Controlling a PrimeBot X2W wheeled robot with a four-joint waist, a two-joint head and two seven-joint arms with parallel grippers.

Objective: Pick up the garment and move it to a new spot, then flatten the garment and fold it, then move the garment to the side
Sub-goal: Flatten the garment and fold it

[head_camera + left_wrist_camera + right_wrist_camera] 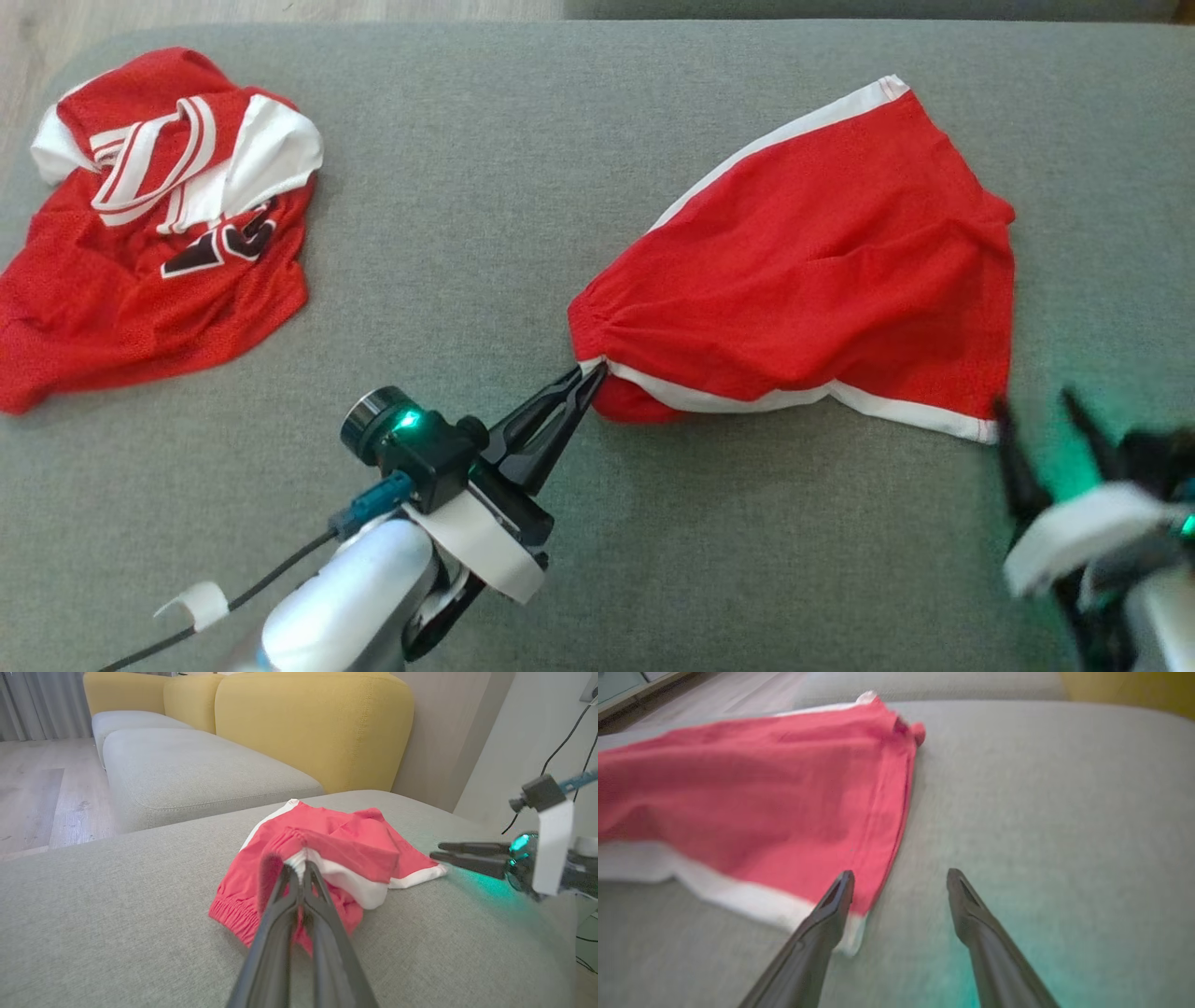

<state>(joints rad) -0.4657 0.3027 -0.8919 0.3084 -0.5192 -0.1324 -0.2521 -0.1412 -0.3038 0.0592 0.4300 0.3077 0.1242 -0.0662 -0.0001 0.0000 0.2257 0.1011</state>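
The garment, red shorts (822, 261) with white trim, lies spread on the grey sofa cushion (523, 187). My left gripper (593, 373) is shut on the gathered waistband corner at the shorts' near left end; the left wrist view has the fabric (336, 849) bunched over the closed fingertips (299, 865). My right gripper (1033, 399) is open at the shorts' near right corner, blurred. In the right wrist view its left finger (840, 896) lies over the white hem corner (784, 910), with nothing between the fingers. The right gripper (434, 851) also appears beside the hem in the left wrist view.
A crumpled red and white jersey (159, 215) lies at the cushion's far left. A yellow sofa backrest (308, 728) and another grey cushion (196, 770) stand beyond the shorts. Wooden floor (42, 793) lies off the cushion's edge.
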